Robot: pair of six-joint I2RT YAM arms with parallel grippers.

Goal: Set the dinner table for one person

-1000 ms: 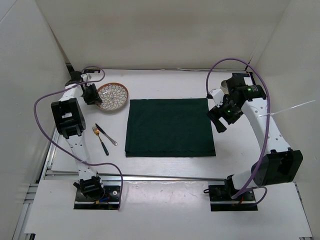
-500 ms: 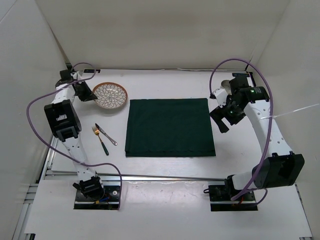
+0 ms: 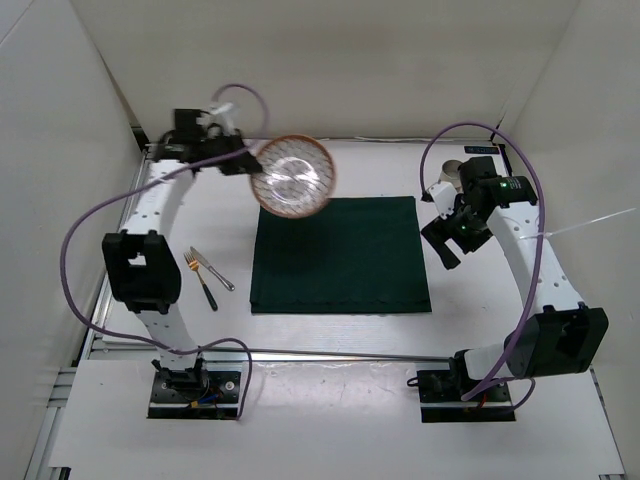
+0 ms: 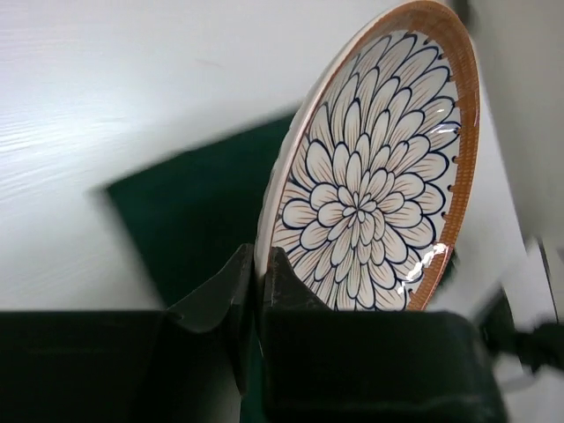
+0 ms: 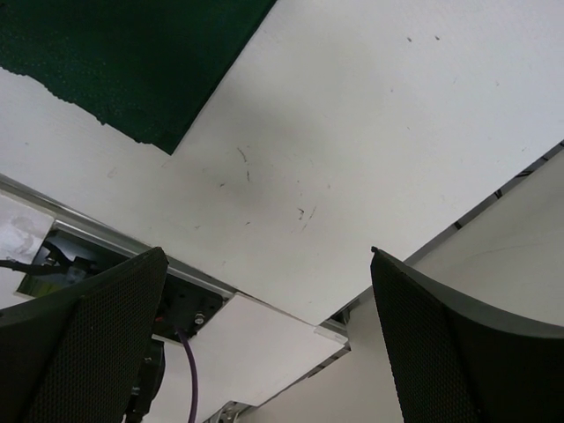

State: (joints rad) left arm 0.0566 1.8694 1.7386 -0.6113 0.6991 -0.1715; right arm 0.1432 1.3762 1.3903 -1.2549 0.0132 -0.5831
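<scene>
I've got plate (image 3: 292, 176) airborne, tilted on edge, left gripper (image 4: 258, 275) clamped on rim, over far-left corner of green cloth (image 3: 340, 255) on dinner table (image 3: 480, 290). Step, I reckon: carrying plate to cloth. Next: level it, lower gently at centre. On right gripper (image 5: 267, 264), fingers apart, empty.

Even, diffuse light throughout; shadows are soft and faint. Left wrist view: small glare on the plate (image 4: 370, 198) near its rim, cloth (image 4: 189, 225) edge motion-blurred. Right wrist view: near fingers (image 5: 79, 348) fairly sharp.
</scene>
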